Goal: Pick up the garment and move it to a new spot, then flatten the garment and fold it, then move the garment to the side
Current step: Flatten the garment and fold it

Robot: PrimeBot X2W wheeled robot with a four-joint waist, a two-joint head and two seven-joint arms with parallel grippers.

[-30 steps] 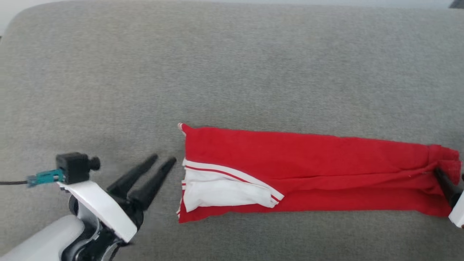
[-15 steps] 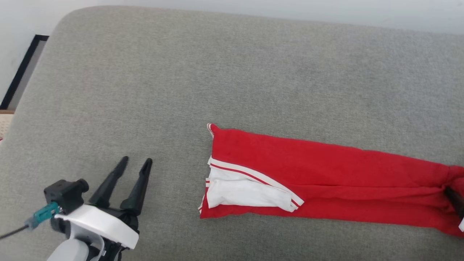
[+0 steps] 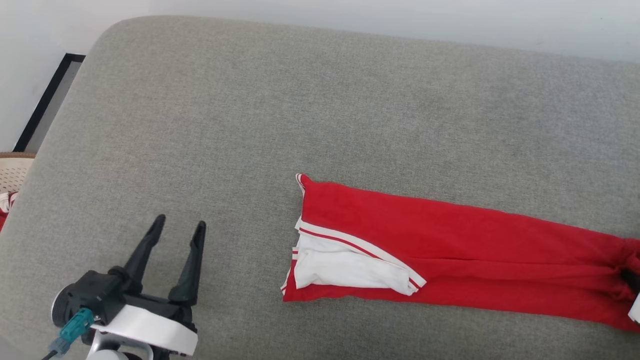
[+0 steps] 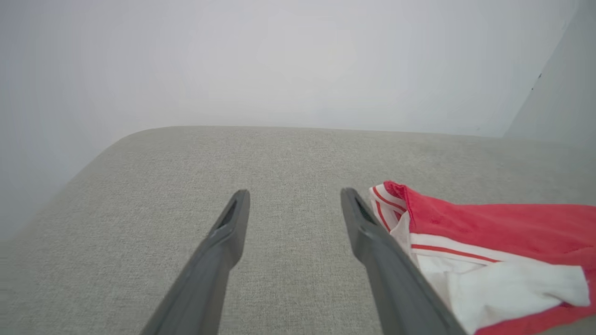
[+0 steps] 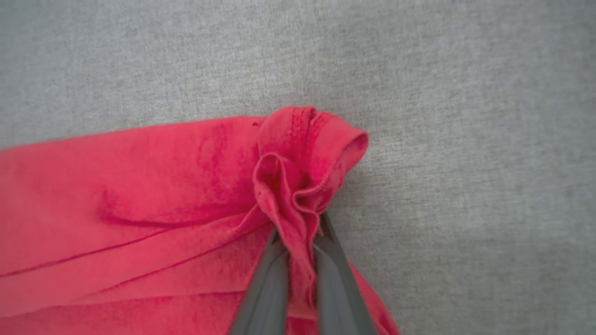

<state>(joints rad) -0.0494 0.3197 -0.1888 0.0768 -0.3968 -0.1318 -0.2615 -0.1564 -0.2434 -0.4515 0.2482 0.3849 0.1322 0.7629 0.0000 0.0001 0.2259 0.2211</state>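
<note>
Spreading across most of the head view, a grey cushion (image 3: 320,115) has its rounded far-left corner against a pale wall (image 3: 350,20). Broad bare fabric lies behind and to the left of the shirt. The shirt (image 3: 450,240), folded into 1 long red strip, lies on the cushion's near right part and runs off toward the view's right edge. Its left end shows a white sleeve (image 3: 345,265) with striped trim. The right gripper (image 5: 300,232) pinches a bunched fold at the strip's right end, its 2 fingers pressed on the cloth. The left gripper (image 3: 179,226) sits over bare cushion well left of the sleeve end, its 2 fingers spread and holding nothing. A wicker basket (image 3: 14,170) peeks past the cushion's left edge.
</note>
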